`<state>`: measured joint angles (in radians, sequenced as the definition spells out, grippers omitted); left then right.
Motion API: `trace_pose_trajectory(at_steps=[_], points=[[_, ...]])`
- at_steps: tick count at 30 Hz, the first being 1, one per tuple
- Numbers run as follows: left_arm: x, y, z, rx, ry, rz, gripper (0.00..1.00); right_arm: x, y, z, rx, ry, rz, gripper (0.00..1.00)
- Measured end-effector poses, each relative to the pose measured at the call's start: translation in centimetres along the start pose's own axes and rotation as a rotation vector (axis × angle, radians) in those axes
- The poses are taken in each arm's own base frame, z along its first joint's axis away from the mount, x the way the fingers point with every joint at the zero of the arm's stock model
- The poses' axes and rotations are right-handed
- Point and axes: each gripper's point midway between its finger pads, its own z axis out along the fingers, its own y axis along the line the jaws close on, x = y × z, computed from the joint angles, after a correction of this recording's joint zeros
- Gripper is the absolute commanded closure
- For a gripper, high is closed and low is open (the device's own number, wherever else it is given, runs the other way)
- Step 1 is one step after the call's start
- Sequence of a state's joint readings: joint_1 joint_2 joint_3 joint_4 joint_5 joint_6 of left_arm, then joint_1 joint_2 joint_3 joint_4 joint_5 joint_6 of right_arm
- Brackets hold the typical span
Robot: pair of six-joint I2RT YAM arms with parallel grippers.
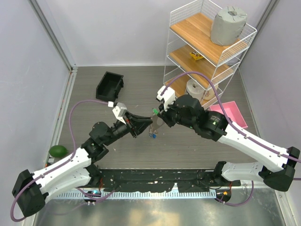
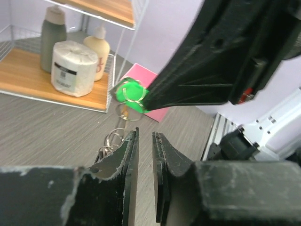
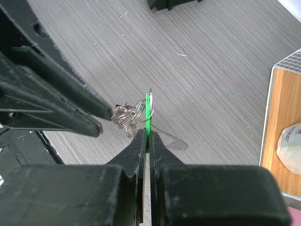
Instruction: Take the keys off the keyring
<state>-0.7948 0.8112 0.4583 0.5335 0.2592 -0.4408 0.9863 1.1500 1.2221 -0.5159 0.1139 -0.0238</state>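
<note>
One green key [image 3: 148, 109] is being clamped in the right gripper [image 3: 146, 136] above the surface [image 3: 211, 56], keyring [image 3: 139, 107] dangling beside it; left gripper [image 2: 145, 135], jaws barely parted, is touching the chain [image 3: 121, 116], grip unclear.

One camera looks down over the whole table [image 1: 188, 146]; both close wrist cameras share the green key [image 2: 130, 94].

Left gripper [image 1: 146, 123] and right gripper [image 1: 156, 114] facing close mid-table, open tabletop [image 1: 188, 150] around, black bin [image 1: 109, 85] back left, wire shelf [image 1: 195, 28], pink tray [image 1: 233, 113] crowding right
</note>
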Motion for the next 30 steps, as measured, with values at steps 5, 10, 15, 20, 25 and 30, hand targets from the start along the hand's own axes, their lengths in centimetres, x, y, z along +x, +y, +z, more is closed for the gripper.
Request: trace_pose_trajectory(at_steps=[5,10,15,20,25,30], points=[[0.3,0.6,0.5,-0.091,-0.027,-0.091,0.73,-0.3,0.0,-0.1,0.000,-0.007,0.001,0.95],[0.2,0.9,0.7,-0.136,-0.050,-0.101,0.73,-0.6,0.0,-0.1,0.000,-0.012,0.002,0.95],[0.7,1.2,0.9,-0.162,-0.046,-0.077,0.68,-0.6,0.0,-0.1,0.000,-0.012,0.003,0.95],[1.0,0.2,1.1,-0.137,-0.041,0.015,0.66,-0.6,0.0,-0.1,0.000,-0.012,0.005,0.95],[0.6,-0.4,1.0,-0.121,-0.051,0.097,0.66,-0.5,0.0,0.2,0.000,-0.003,0.004,0.95],[0.5,-0.3,1.0,-0.126,-0.051,0.161,0.65,-0.3,0.1,0.4,0.000,0.003,0.004,0.95]])
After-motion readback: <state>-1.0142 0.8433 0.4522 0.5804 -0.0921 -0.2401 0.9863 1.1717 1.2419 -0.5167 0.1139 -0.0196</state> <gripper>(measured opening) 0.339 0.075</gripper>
